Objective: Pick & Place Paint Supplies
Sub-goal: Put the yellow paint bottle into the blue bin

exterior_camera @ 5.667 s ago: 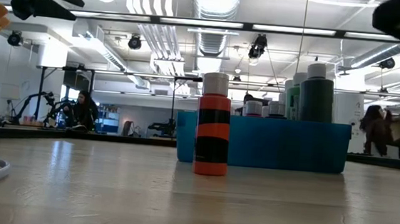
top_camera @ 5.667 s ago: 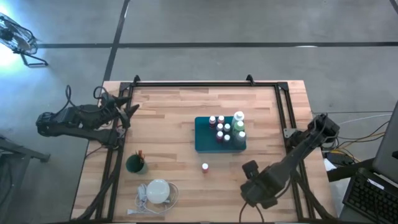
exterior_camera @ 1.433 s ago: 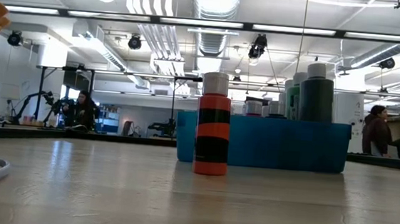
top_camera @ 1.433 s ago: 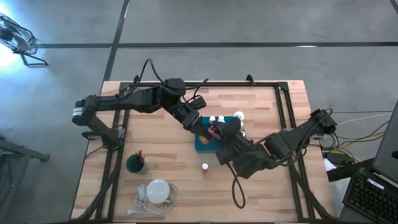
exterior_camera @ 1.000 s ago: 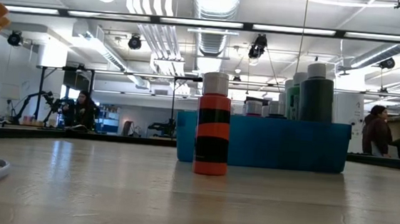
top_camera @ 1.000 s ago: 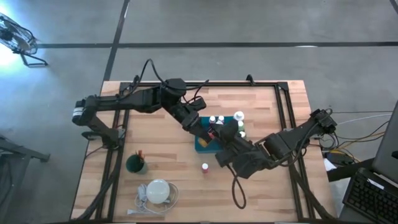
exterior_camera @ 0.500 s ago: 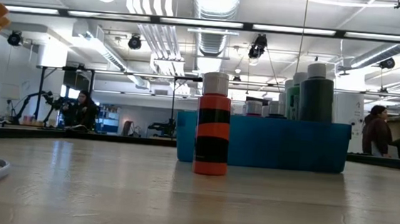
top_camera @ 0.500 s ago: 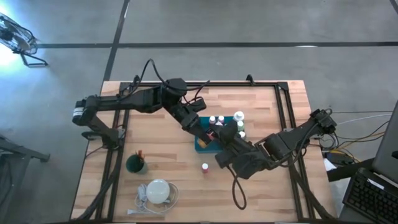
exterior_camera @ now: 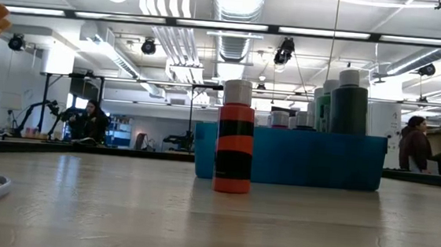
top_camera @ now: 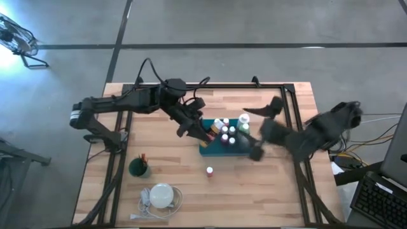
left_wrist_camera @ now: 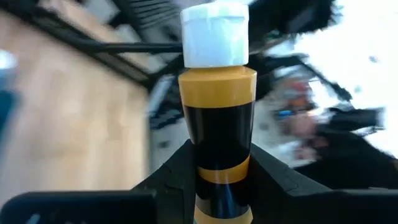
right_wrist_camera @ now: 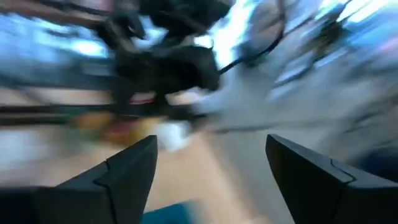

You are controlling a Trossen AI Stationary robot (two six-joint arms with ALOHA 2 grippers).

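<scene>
Left gripper apparently grips yellow-and-black bottle.

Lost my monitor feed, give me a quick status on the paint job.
Left gripper shut on yellow-and-black bottle. Right gripper open, empty. Red bottle on table outside teal tray.

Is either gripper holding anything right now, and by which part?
The left gripper grips a yellow-and-black paint bottle around its lower body. The right gripper is open and empty.
</scene>
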